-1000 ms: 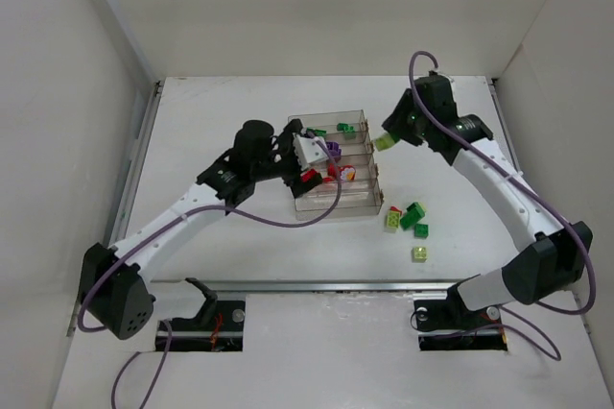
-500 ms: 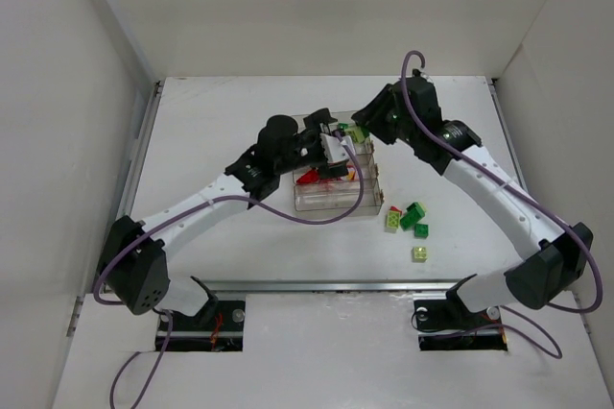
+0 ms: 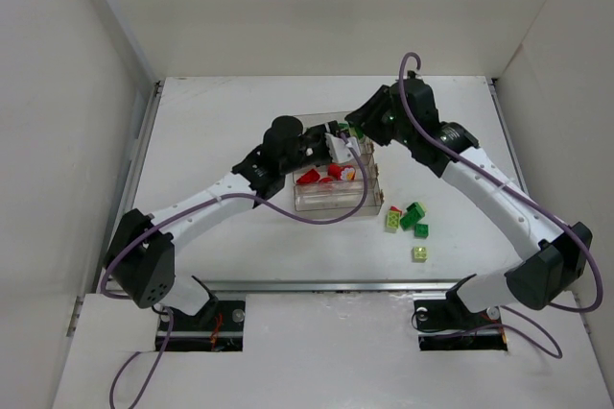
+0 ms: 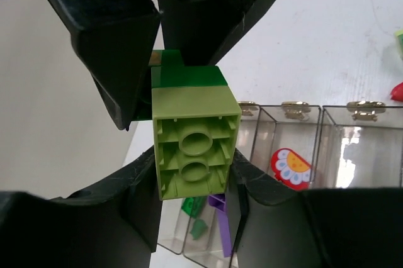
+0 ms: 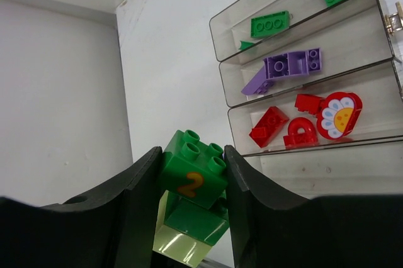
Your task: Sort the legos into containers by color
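Bricks joined in one stack hang over the tray's point(image 3: 331, 200) upper end. Our right gripper point(image 5: 191, 156) clenches the dark green brick point(image 5: 189, 183) and our left gripper point(image 4: 192, 181) clenches the lime brick point(image 4: 194, 148), with the stack's axis running between them. In the right wrist view, the rows from the top hold green pieces point(image 5: 269, 24), purple pieces point(image 5: 286, 65) and red pieces point(image 5: 269, 126). The lowest row point(image 5: 327, 167) shows no brick.
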